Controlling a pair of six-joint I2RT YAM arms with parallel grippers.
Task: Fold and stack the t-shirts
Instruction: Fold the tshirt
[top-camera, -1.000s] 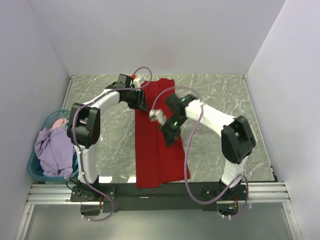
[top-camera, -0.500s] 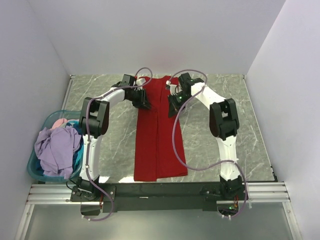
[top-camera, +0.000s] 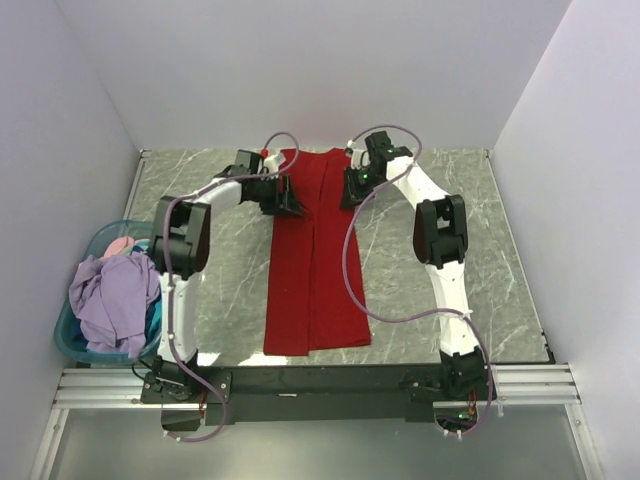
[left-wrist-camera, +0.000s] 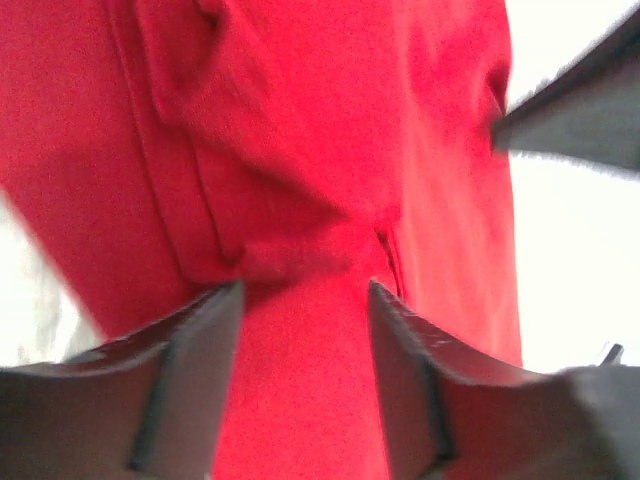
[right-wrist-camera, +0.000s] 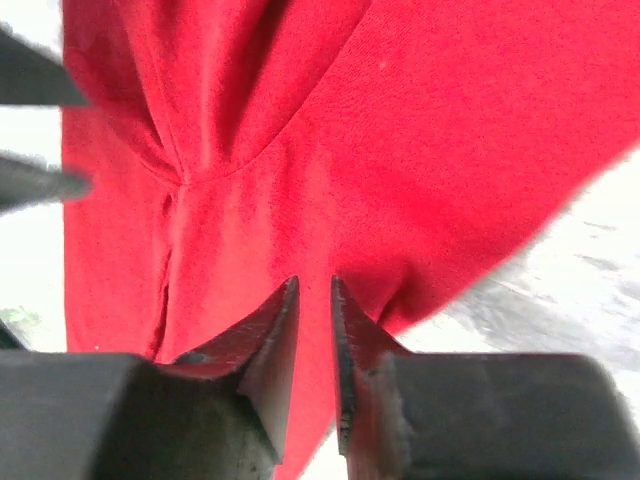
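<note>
Red t-shirt (right-wrist-camera: 400, 150) filling the view, pincer (right-wrist-camera: 315, 285) nearly closed on its cloth, marble table (right-wrist-camera: 585, 260) at right

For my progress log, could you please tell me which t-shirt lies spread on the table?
The bright red cloth t-shirt, lying as a strip on the marble table; the lavender one sits crumpled in the teal plastic basket.

left arm (top-camera: 222, 189), right arm (top-camera: 416, 190): stretched far forward | left tool (left-wrist-camera: 303, 290): jaws apart | right tool (right-wrist-camera: 315, 285): jaws nearly together
</note>
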